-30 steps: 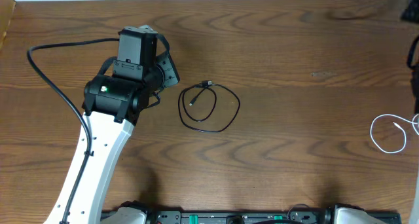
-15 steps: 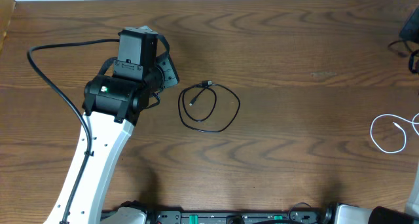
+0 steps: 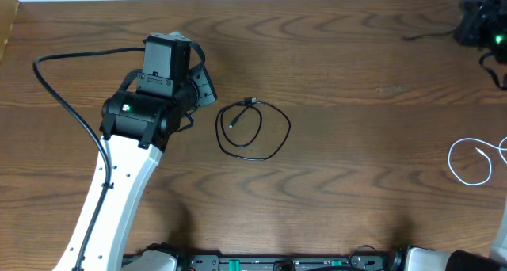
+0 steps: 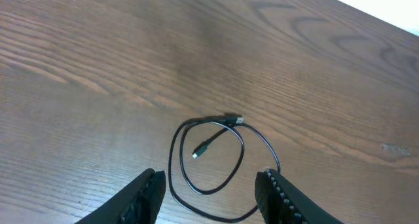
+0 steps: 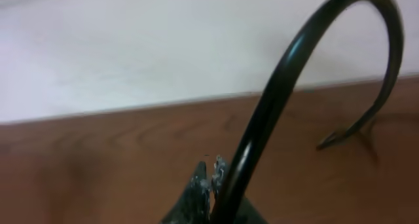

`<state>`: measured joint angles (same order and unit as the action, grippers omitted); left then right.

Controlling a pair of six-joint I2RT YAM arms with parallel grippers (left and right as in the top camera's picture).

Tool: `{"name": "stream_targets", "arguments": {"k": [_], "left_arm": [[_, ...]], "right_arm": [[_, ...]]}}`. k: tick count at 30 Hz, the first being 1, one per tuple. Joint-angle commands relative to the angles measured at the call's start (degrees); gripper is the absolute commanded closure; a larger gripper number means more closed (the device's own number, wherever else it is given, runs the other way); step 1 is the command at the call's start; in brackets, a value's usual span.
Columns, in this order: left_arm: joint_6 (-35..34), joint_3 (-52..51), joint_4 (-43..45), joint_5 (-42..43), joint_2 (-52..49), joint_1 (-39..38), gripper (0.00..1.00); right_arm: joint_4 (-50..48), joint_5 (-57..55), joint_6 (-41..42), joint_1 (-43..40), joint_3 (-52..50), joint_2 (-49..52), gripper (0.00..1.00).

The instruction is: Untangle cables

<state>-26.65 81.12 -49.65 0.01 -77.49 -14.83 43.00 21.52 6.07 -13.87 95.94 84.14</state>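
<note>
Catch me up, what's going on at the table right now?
The left gripper hangs open beside a coiled black cable lying free on the table. The right gripper, at the far corner, looks shut on a second black cable. A white cable lies looped at the right edge.

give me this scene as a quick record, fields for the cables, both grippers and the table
surface: wooden table
looped black cable: lies mid-table in loose overlapping loops, one small plug end inside the loop, nothing touching it
white cable: curled at the table's right edge, partly out of view
second black cable: arcs up from the right gripper, free end down at the table
left gripper: open, empty, beside the looped black cable
right gripper: at the far right corner, appears shut on the second black cable
</note>
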Motion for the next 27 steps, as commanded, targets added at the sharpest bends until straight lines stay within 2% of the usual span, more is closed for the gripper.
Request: {"name": "stream_targets", "arguments": {"k": [1,5,8,16,22,27], "left_arm": [[1.2,-0.4,-0.2,-0.7,0.0,0.2,0.50],[1.2,-0.4,-0.2,-0.7,0.0,0.2,0.50],[1.2,-0.4,-0.2,-0.7,0.0,0.2,0.50],[1.1,-0.4,-0.2,-0.7,0.0,0.2,0.50],[1.1,-0.4,-0.2,-0.7,0.0,0.2,0.50],[1.1,-0.4,-0.2,-0.7,-0.3,0.2,0.50]], "right_arm": [[7.6,4.3,2.3,-0.1,0.3,-2.6,0.99],[21.5,1.9,4.5,-0.1,0.3,-4.8,0.99],[26.4,2.4,4.4,-0.4,0.9,-7.8,0.99],[18.4,-1.3,4.0,-0.4,9.4,-15.8,0.99],[15.7,-17.5,4.0,-0.4,9.8,-18.1,0.99],[16.0,-35.6,3.9,-0.5,9.3,-13.6,0.99]]}}
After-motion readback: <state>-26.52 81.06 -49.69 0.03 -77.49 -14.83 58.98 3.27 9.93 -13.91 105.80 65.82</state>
